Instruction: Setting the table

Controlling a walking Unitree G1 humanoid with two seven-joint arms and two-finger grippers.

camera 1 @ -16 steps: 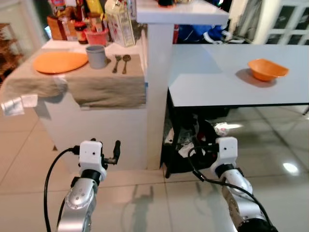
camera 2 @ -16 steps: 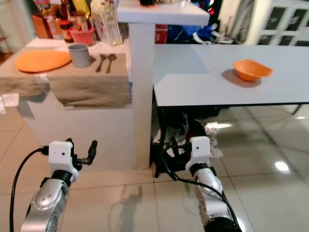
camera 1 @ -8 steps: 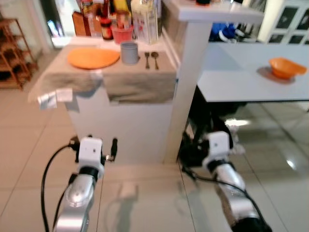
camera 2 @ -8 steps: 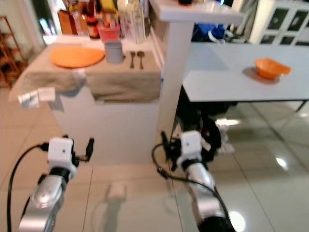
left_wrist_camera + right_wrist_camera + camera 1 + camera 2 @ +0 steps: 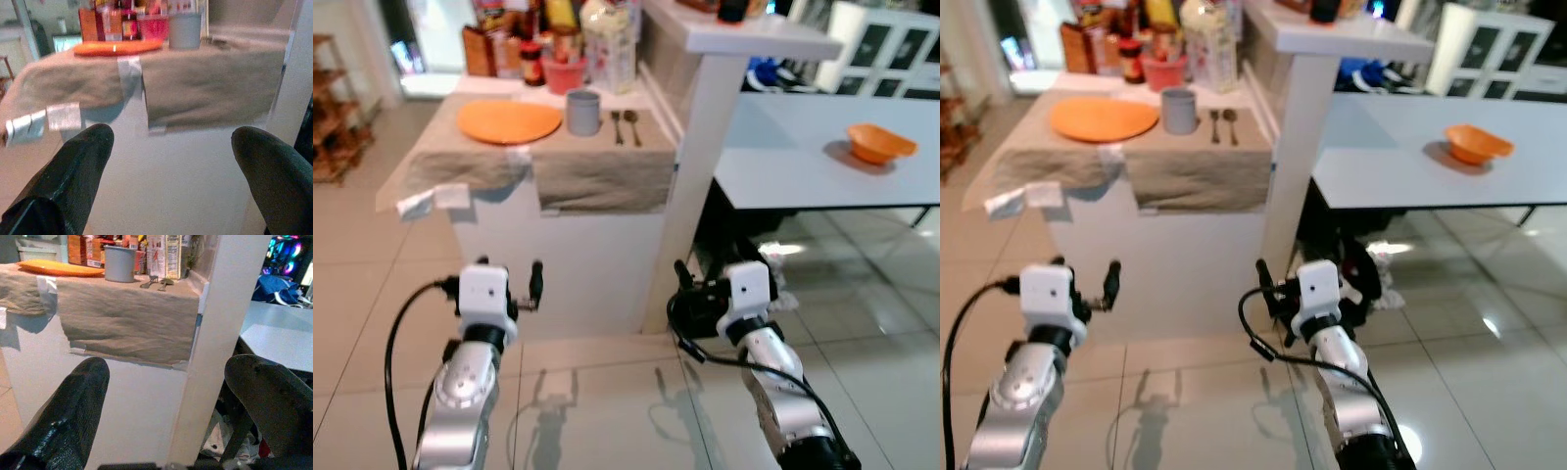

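At upper left, cloth-draped tabletop (image 5: pixel 597 171) with orange plate (image 5: pixel 509 121), grey cup (image 5: pixel 582 112), fork and spoon (image 5: pixel 626 125), orange bowl (image 5: pixel 879 143) at right on grey table (image 5: pixel 783 166), glossy tiled floor (image 5: pixel 607 401), left pincer (image 5: pixel 168 161) and right pincer (image 5: pixel 166 406) spread wide, empty.

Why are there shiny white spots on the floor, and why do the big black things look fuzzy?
Eye views: the glossy floor tiles mirror lamps as glare. Left wrist view: the fingers sit too near the lens, so they blur; the cloth-covered counter is only slightly sharper.

Glossy tiled floor (image 5: pixel 587 392), white counter (image 5: pixel 578 255)
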